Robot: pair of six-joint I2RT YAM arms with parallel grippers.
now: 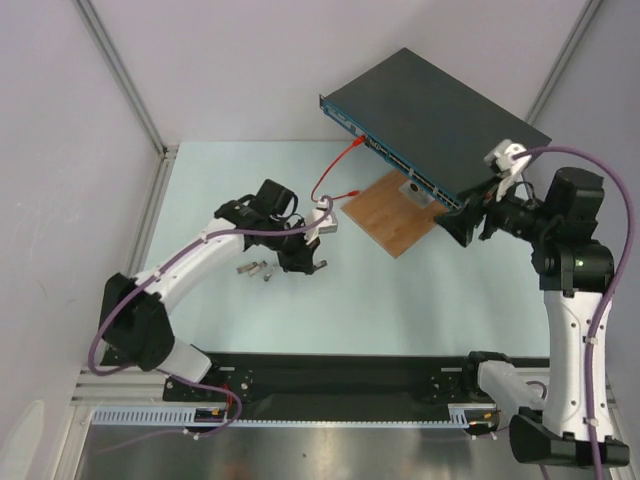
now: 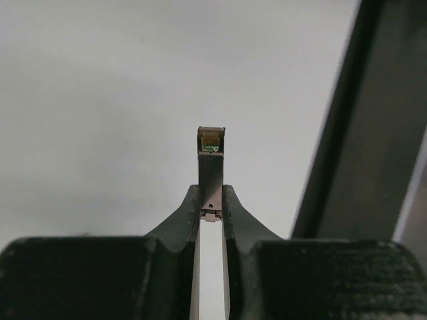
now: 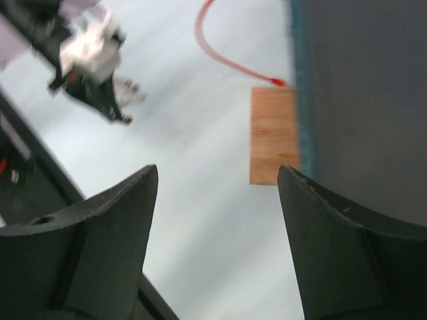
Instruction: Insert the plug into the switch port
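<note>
- The left fingers were clamped on the plug, a slim metal module gripped by its rear end, with its connector tip standing clear beyond them.
- In the top view, the plug hung over the tabletop, left of the wooden board and well apart from the switch.
- The switch sat at the far right, its blue front edge facing near-left and overlapping the board's far side.
- A red cable already ran into a port near the left end of that edge.
- The right fingers were spread wide and held nothing, just beside the switch's near right corner.
- The step in hand looked like the lift and handover to the right fingers. The plug's long axis would need turning square to the blue edge before any push.
- A free port clear of the red cable would suit best.
- With so short a hold, the plug could pivot, so a slow, straight push seemed wise.
- The left fingers could then steady the switch against sliding.
</note>
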